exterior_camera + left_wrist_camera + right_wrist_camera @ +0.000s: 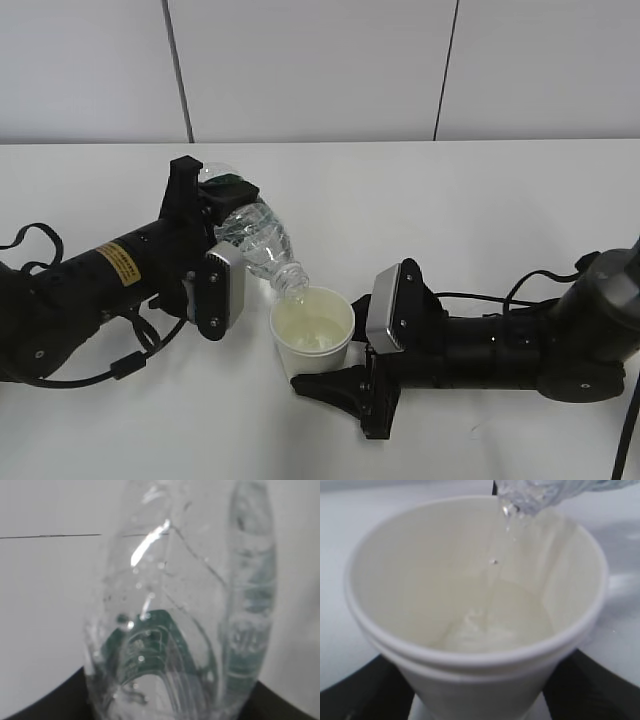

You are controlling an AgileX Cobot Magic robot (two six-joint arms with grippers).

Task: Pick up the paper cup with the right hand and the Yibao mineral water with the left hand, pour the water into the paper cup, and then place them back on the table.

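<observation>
My left gripper (225,215) is shut on the Yibao mineral water (258,238), a clear ribbed bottle with a green label, tilted mouth-down to the right. Its open mouth hangs over the rim of the paper cup (312,330). My right gripper (335,375) is shut on the cup's lower body and holds it upright, just above the white table (480,200). In the right wrist view a thin stream runs from the bottle mouth (520,500) into the cup (470,580), which holds some water. The left wrist view is filled by the bottle (180,620).
Black cables trail from both arms, at the left (40,240) and the right (540,285). A white panelled wall (320,70) stands behind the table's far edge.
</observation>
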